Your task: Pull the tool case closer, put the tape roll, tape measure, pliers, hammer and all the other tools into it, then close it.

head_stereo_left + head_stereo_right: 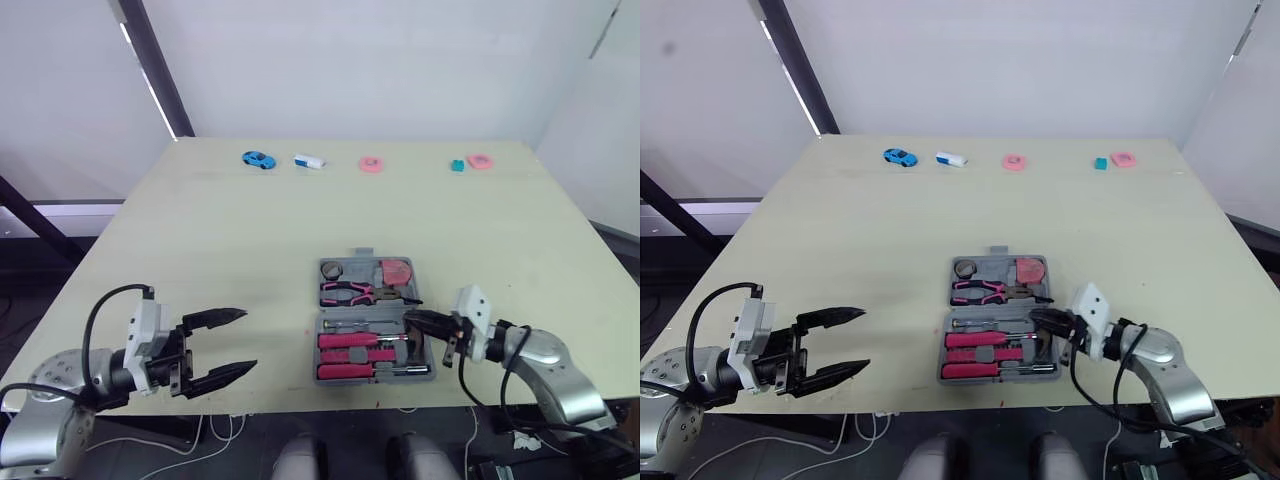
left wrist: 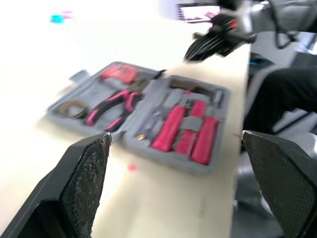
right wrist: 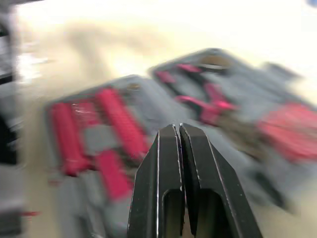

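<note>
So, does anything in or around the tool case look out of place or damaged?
Nothing stands out. The tool case lies open and flat, with the pliers and pink-handled tools seated in their slots.

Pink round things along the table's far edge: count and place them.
2. One pink round thing lies mid-edge, right of the white object; the second lies further right, beside a teal block. None seems hidden.
</note>
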Tool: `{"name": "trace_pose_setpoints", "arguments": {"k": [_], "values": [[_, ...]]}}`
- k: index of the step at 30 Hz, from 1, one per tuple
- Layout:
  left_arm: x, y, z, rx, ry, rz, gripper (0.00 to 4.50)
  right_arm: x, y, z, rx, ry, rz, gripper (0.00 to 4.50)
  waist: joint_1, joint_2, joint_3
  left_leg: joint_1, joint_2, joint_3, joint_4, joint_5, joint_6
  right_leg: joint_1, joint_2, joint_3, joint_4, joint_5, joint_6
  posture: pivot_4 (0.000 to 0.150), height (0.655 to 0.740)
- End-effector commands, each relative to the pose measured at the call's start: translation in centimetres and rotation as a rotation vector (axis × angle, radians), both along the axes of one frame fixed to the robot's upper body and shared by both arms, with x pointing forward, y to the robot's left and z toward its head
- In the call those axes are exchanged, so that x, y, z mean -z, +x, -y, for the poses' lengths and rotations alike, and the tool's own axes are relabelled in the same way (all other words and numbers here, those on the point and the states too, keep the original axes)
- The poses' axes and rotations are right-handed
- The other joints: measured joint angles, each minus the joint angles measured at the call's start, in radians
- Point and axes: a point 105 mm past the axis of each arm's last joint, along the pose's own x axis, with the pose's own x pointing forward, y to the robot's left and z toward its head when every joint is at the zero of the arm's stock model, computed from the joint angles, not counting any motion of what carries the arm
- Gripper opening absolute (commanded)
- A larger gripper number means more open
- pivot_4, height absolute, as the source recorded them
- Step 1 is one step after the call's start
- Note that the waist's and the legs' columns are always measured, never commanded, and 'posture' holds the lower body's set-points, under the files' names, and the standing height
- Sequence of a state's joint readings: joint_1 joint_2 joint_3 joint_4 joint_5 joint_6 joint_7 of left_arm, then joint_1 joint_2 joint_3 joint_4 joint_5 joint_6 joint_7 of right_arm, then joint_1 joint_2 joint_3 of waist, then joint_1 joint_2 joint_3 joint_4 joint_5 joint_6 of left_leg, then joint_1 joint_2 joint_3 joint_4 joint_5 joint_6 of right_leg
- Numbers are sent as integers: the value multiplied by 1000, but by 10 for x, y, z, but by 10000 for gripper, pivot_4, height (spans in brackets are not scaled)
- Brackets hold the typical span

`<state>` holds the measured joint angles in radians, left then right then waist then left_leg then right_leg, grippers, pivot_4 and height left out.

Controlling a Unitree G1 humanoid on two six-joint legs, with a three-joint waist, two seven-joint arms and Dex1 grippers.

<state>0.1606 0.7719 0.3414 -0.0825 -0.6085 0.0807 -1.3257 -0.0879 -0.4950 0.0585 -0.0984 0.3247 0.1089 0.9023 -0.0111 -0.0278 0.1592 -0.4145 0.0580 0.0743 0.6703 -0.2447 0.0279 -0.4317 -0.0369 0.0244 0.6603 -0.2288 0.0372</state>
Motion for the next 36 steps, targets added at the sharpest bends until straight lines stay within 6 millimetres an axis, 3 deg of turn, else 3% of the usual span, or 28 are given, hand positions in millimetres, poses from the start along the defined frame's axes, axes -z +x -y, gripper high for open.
{"name": "trace_pose_setpoints", "arguments": {"k": [1, 3, 5, 9, 13, 19, 22, 32, 36], "values": [[3, 10, -19, -164, -16, 30, 45000, -12, 2, 46, 147, 42, 45, 1100, 0, 0, 0, 0, 0, 0, 0, 0, 0, 0, 0, 0, 0, 0, 0, 1500, 7395], [8, 14, -30, -257, -32, 30, 45000, -10, -2, 68, 202, 36, 39, 3183, 4, 0, 0, 0, 0, 0, 0, 0, 0, 0, 0, 0, -1, 0, -1, 1500, 7395], [13, 16, -38, -333, -51, 22, 45000, -8, -8, 86, 253, 38, 22, 9890, 3, 0, 0, -1, -1, 0, 0, 0, 0, 1, 0, 0, -1, 0, -1, 1500, 7395], [27, 11, -56, -469, -53, -3, 45000, -6, -30, 130, 381, 83, -35, 25329, 2, 0, -1, 0, 0, -1, -1, 0, 0, 1, 0, 0, -1, 0, -1, 1500, 7395], [33, 8, -75, -563, -50, -13, 45000, 0, -49, 160, 480, 97, -71, 44603, 0, 0, -1, 1, 0, -1, 0, 0, 0, 1, 0, 1, -1, -1, 2, 1500, 7395], [49, 1, -86, -644, -54, -53, 45000, 5, -70, 195, 661, 151, -82, 44603, -1, 0, -2, 2, 0, -3, 0, 0, 0, 1, -1, 2, 0, -2, 3, 1500, 7395], [51, -1, -87, -658, -58, -53, 45000, 7, -77, 200, 682, 163, -93, 44603, 0, 0, -2, 1, 2, -2, 0, 0, 0, 0, -2, 3, 0, -1, 3, 1500, 7395], [46, 20, -78, -599, 4, -13, 45000, 13, -58, 183, 604, 125, -139, 44603, 0, 1, -3, 2, 3, -3, 0, 0, 0, 0, -2, 2, 0, -1, 2, 1500, 7395], [41, 31, -58, -514, -27, -30, 45000, 10, -43, 163, 506, 124, -161, 44603, 0, 1, -3, 1, 3, -2, -1, 0, 0, 0, -2, 2, 0, 1, -1, 1500, 7395]]}}
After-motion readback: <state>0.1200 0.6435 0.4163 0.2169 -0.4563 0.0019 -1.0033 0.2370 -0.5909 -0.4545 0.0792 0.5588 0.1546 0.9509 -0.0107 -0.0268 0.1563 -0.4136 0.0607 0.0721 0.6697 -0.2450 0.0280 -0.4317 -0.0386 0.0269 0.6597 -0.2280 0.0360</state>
